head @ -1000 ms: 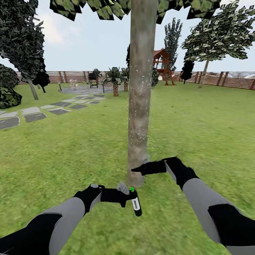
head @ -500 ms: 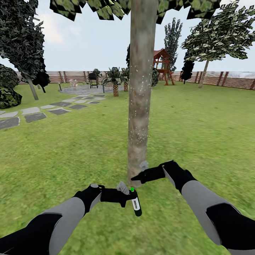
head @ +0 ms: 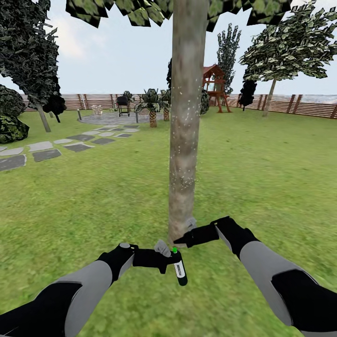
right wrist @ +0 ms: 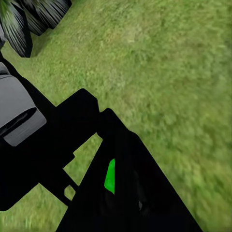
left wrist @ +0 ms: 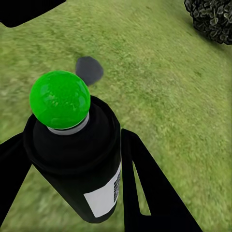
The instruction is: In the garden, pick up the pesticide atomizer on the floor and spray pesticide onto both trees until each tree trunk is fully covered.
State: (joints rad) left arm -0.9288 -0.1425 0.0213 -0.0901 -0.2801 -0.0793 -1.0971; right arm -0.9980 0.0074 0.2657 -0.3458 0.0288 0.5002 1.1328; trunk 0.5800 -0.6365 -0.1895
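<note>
Head view: left jaws (head: 174,263) grip the pesticide atomizer (head: 179,269) (green-tipped); right jaws' (head: 180,241) state is unclear.

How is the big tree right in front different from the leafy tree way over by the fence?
The near tree trunk is thick, upright and flecked with white specks; the far tree by the fence has a thin, leaning trunk. The near one's canopy is cut off; the far one's shows almost whole. Both stand in grass with green leaves.

Black atomizer (head: 179,270), green tip (left wrist: 60,99)
</note>
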